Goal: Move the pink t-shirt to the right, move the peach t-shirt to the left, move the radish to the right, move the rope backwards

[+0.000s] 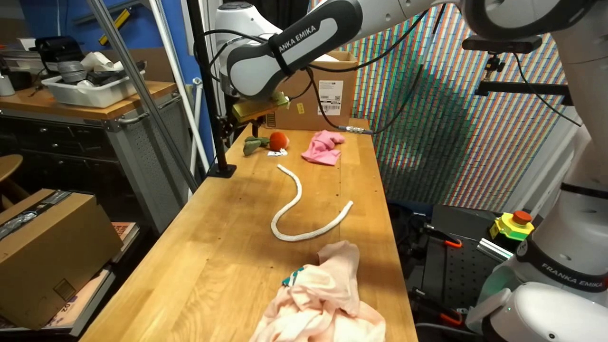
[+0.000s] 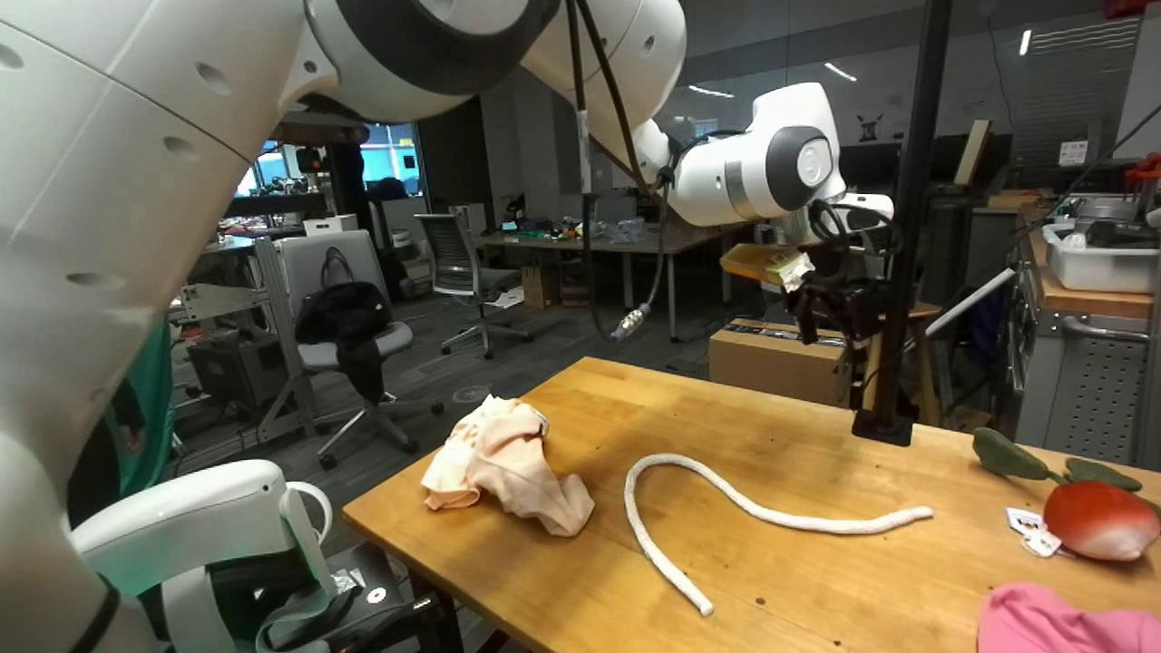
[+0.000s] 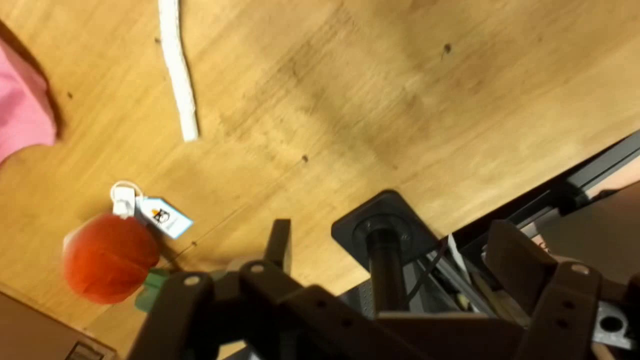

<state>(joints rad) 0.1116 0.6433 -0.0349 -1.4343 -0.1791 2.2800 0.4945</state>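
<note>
One pink t-shirt (image 1: 324, 148) and one peach t-shirt (image 1: 327, 294) make two garments, plus one radish (image 1: 278, 141) and one rope (image 1: 289, 237).

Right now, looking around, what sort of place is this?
Most likely a robotics lab or workshop. You can see a large robot arm, a workbench with a crowded white bin on it, and office chairs farther back in the room.

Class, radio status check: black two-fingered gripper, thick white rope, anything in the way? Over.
Gripper open, nothing held. Thick white rope lying curved on brown wooden table. Slim black upright post close to gripper, possible obstruction.
</note>
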